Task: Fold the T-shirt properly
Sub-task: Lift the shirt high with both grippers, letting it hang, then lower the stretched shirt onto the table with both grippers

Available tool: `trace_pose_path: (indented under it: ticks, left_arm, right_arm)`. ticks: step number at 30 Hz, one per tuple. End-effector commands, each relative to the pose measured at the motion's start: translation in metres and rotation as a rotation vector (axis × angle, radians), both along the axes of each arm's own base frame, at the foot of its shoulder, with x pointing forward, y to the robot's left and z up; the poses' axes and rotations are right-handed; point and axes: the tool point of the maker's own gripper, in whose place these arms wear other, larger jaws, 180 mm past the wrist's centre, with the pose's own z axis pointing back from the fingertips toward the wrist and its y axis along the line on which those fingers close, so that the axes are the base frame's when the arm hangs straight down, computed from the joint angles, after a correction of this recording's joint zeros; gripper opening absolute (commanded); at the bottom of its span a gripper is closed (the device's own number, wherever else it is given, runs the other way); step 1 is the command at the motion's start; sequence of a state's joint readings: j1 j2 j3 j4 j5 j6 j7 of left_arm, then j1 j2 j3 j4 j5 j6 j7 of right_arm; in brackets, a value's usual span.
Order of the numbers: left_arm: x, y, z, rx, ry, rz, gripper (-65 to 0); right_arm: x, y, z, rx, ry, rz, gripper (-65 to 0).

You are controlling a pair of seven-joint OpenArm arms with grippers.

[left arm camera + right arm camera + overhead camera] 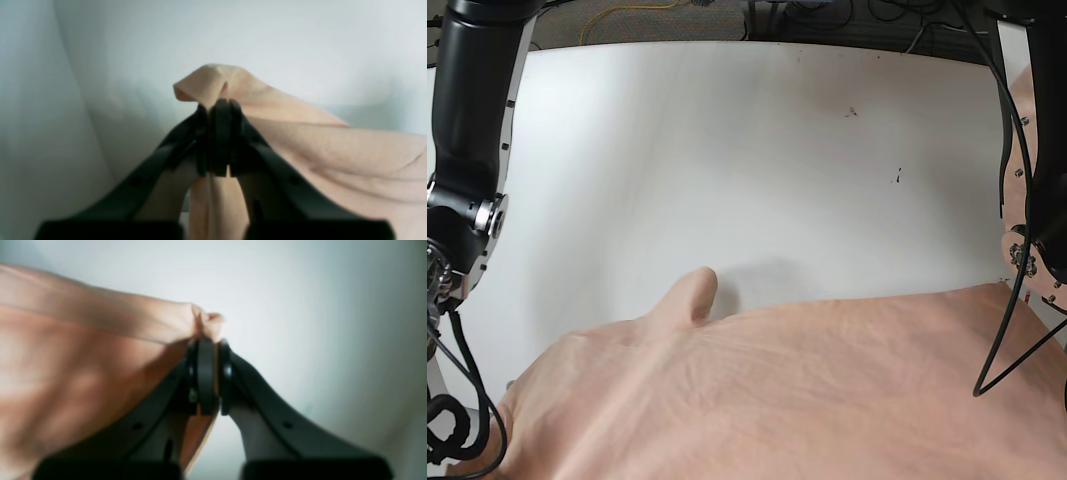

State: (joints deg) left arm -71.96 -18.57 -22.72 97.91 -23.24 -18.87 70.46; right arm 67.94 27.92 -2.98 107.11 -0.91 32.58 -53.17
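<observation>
1. The T-shirt (807, 390) runs off the base view's bottom edge; its lower part is out of sight.
2. Neither gripper shows in the base view.
3. Both wrist views are blurred; the worktop (757, 160) there is featureless.
4. Cloth pinched between the jaws is hidden.

no readable text, views blurred.
</observation>
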Motion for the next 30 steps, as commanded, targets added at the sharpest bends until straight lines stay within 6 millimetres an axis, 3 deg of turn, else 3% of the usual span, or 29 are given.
trace_pose_path:
  ticks: [1, 7, 10, 15, 21, 24, 30]
  left_arm:
    - [-0.007, -0.001, 0.018, 0.006, -0.056, -0.004, -65.0]
    - [-0.006, -0.003, 0.016, 0.006, -0.051, -0.007, -65.0]
    - [-0.006, -0.002, 0.014, 0.005, -0.048, -0.006, -65.0]
    - [0.004, -0.001, -0.012, 0.004, 0.012, -0.008, -65.0]
    - [0.002, 0.002, -0.050, 0.042, 0.074, 0.029, -65.0]
    - [-0.002, -0.003, -0.080, 0.078, 0.118, 0.045, -65.0]
    - [-0.013, -0.003, -0.159, 0.099, 0.263, 0.056, -65.0]
  right_arm:
    - [-0.009, 0.000, 0.024, -0.013, -0.056, -0.004, -62.3]
    - [-0.009, 0.001, 0.022, -0.022, -0.054, -0.006, -62.3]
    - [-0.003, -0.002, 0.008, -0.021, -0.022, -0.013, -62.3]
    - [-0.004, -0.011, -0.021, -0.035, 0.021, -0.037, -62.3]
    - [-0.013, -0.028, -0.070, 0.014, 0.080, -0.059, -62.3]
    - [-0.014, -0.033, -0.110, 0.036, 0.157, -0.073, -62.6]
    - [-0.018, -0.056, -0.190, 0.187, 0.302, -0.110, -62.8]
